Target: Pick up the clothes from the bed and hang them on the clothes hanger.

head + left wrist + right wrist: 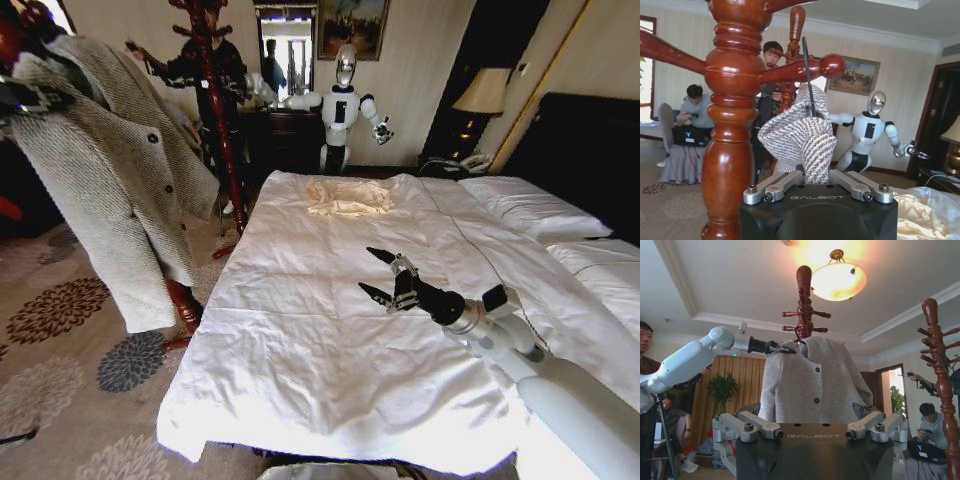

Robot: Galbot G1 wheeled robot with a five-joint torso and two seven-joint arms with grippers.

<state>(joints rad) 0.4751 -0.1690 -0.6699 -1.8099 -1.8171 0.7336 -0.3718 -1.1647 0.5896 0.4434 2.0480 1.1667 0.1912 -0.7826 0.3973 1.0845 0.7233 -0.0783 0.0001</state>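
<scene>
The herringbone jacket [110,170] is pinched at the shoulder by the left gripper [782,348], hanging lengthwise from the wooden coat stand [804,300]. The right gripper [385,277] is held spread, empty, above the bed [300,330], well apart.

Jacket [110,170] hanging at the robot's left, off the bed [300,340], against a wooden coat stand [804,300]; left gripper [782,349] at its shoulder. Second coat stand [215,110] farther back, beside the bed's far left corner. Small garment [348,196] on the duvet toward the far end. Right gripper [385,275] above mid-bed. Pillows [530,210] to the right
</scene>
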